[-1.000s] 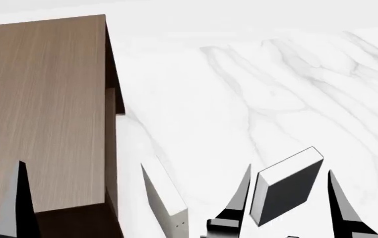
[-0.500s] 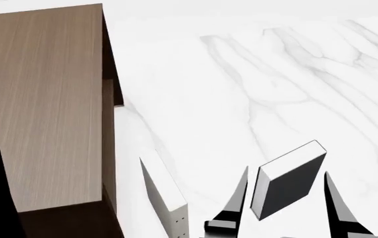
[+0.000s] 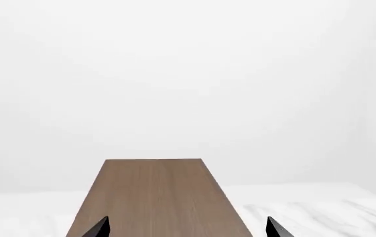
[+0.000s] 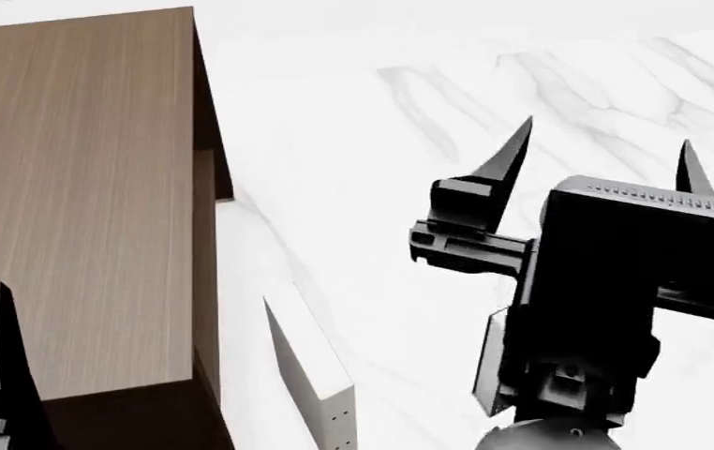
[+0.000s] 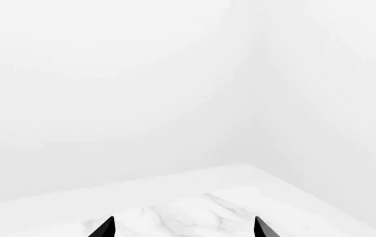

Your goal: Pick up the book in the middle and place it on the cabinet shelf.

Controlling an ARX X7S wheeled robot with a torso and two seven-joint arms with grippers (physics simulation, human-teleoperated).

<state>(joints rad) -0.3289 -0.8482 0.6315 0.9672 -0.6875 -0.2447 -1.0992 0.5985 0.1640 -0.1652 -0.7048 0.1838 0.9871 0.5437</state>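
Note:
The dark grey book [image 4: 491,364] stands tilted on the marble table, mostly hidden behind my right arm; only a strip of its white page edge shows. My right gripper [image 4: 604,152] is raised above and beyond it, open and empty, and in the right wrist view its tips [image 5: 182,228] frame only marble and wall. The brown wood-grain cabinet shelf [image 4: 76,187] fills the left side. My left gripper [image 3: 186,229] hovers open over the cabinet top [image 3: 155,197]; in the head view one of its fingers [image 4: 7,361] shows.
An off-white book [image 4: 313,375] stands on edge between the cabinet and the grey book. The white marble table [image 4: 370,169] stretches behind and to the right. White walls meet in a corner [image 5: 257,98] beyond the table.
My right arm has risen from around the grey book and now covers most of it; the book stays on the table. The left finger shifted slightly.

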